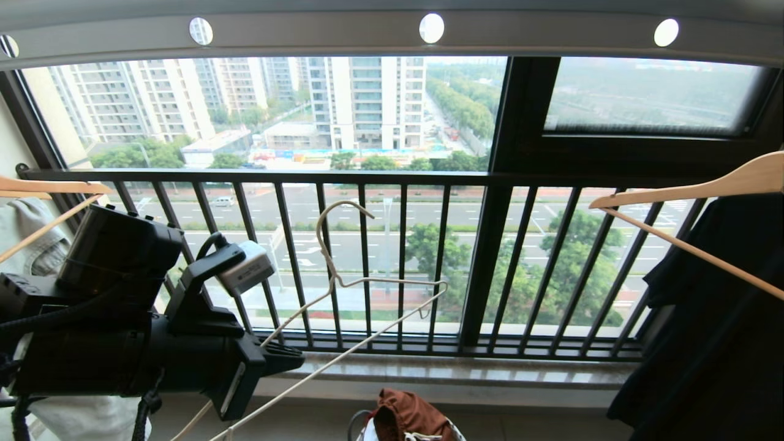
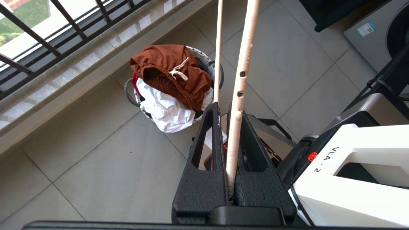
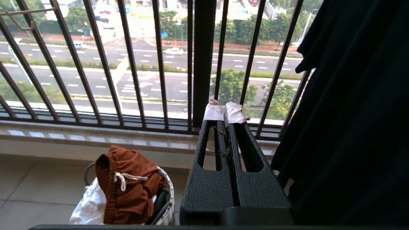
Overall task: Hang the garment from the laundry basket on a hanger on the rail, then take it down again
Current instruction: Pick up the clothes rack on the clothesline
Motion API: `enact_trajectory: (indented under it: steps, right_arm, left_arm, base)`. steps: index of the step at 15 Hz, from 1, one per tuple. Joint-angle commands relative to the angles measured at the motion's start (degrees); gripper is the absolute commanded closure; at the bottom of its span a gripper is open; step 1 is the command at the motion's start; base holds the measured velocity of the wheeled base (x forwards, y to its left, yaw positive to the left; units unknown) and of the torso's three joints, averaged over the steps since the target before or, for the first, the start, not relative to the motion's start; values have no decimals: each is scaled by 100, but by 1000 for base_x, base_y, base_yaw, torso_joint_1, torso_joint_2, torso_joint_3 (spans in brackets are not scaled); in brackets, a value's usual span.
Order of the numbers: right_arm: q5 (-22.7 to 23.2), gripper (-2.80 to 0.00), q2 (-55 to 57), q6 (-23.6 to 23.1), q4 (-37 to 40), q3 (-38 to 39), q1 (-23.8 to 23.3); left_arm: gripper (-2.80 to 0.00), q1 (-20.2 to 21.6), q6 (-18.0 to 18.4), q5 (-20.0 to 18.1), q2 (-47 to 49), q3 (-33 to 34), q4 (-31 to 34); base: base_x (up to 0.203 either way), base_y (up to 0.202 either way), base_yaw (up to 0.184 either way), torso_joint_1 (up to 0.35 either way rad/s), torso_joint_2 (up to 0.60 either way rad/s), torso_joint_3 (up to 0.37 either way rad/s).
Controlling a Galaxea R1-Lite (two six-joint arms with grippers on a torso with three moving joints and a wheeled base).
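The rust-brown garment (image 1: 407,416) (image 2: 166,70) (image 3: 127,185) lies heaped on top of the round white laundry basket (image 2: 129,95) (image 3: 167,188) on the floor below the window. My left gripper (image 1: 294,358) (image 2: 223,107) is shut on a lower arm of the cream-white wire hanger (image 1: 367,282) (image 2: 244,64). It holds the hanger tilted in front of the window bars, hook up and well below the grey rail (image 1: 392,37) with round holes. My right gripper (image 3: 223,111) is shut and empty, to the right of the basket and outside the head view.
Thick wood hangers hang at left (image 1: 49,187) with a pale denim garment (image 1: 30,239) and at right (image 1: 723,184) with a dark garment (image 1: 704,318). The black window railing (image 1: 392,177) and stone sill (image 1: 459,370) lie ahead. White cloth (image 2: 163,108) fills the basket under the shorts.
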Motion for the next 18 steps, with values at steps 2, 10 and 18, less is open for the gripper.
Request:
enact_trajectory:
  steps: [2,10,18]
  right_arm:
    - [-2,0,7,-3,-1,0,2]
    - [7,0,7,-12,-1,0,2]
    - [7,0,7,-29,-1,0,2]
  left_arm:
    - [0,-115,-2,-8,27,68,5]
    - [0,-161,-5,-1,21,86,-4]
    - [0,-188,-2,-1,53,130,-13]
  base:
    - [0,0,0,0,0,0]
    - [0,0,0,0,0,0]
    - [0,0,0,0,0,0]
